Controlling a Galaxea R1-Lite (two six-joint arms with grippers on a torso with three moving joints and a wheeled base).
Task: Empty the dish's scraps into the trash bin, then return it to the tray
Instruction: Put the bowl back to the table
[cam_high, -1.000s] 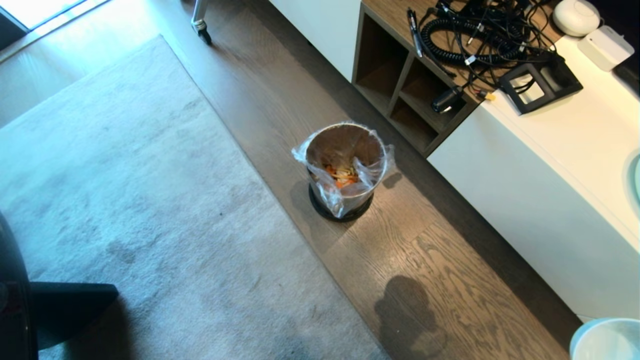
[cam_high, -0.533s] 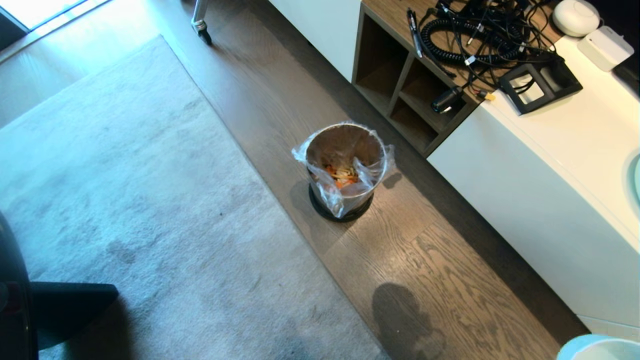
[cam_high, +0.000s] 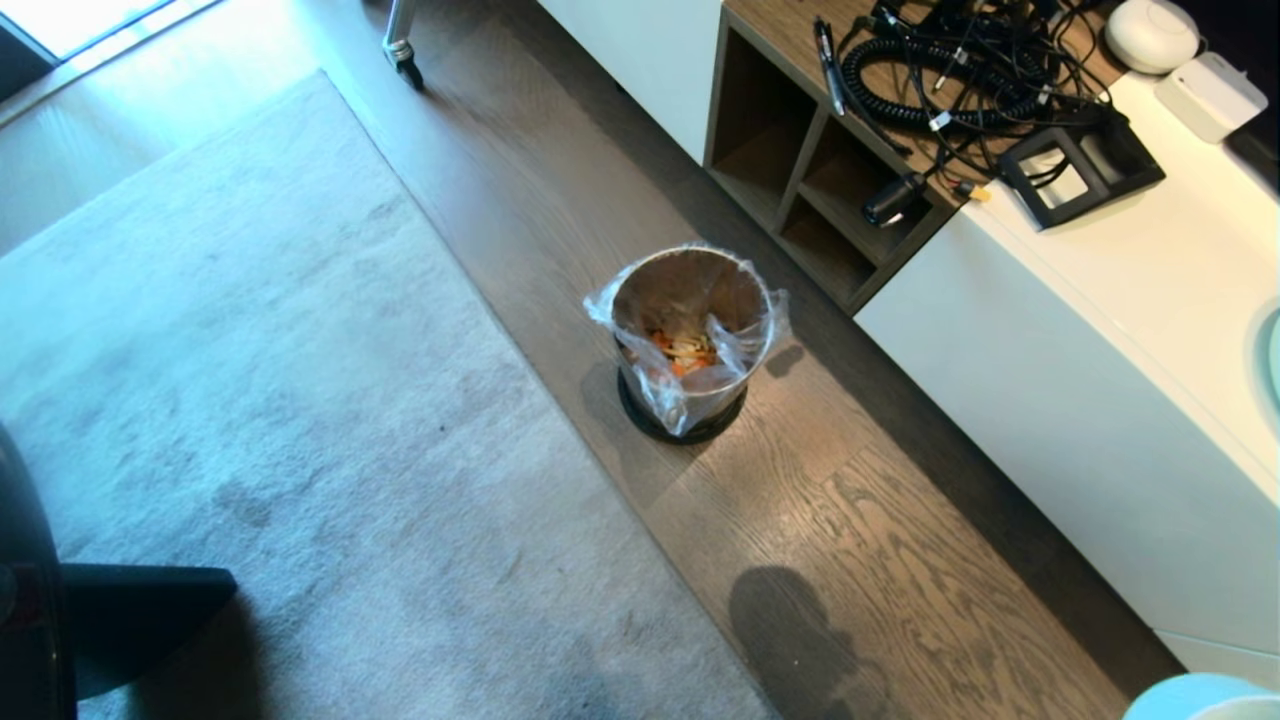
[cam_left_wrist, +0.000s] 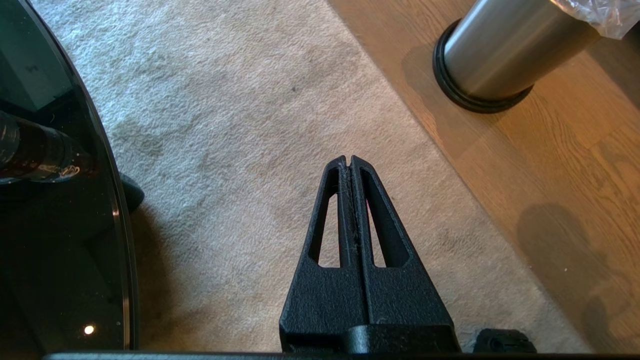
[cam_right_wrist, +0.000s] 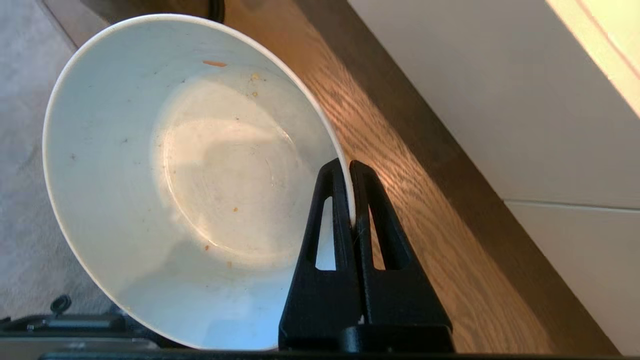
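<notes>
One dish (cam_right_wrist: 165, 175), one bin (cam_high: 692, 335) and two claws appear; only an edge of what is likely the tray is in view, on the white bench. Right claw (cam_right_wrist: 348, 167): its two fingers are pressed together on the dish's rim, one inside and one outside the wall, so the dish hangs from that single pinch, tipped on edge with its hollow turned toward the wrist camera. Such a rim grip suits pouring and, by judgement, must hold firm for the carry to the tray. Dish interior: emptied, save one thin orange smear high on the wall and a handful of crumbs too small to count reliably. In the head view only a pale sliver of the dish shows at the lower right corner, well apart from the bin. Bin: upright on the wood floor (cam_high: 900, 560) between the rug (cam_high: 250, 400) and the white bench (cam_high: 1100, 330), its clear liner (cam_high: 740, 345) ruffled over the rim to catch what is tipped in. Scraps (cam_high: 683, 350): one heap of orange and yellow pieces at the bin's bottom, individual pieces not countable. Left claw (cam_left_wrist: 348, 161): fingers closed together on nothing, hanging idle above the rug with the bin's base off to one side. Judged from this layout, the emptying is done and only the return to the tray is left.
</notes>
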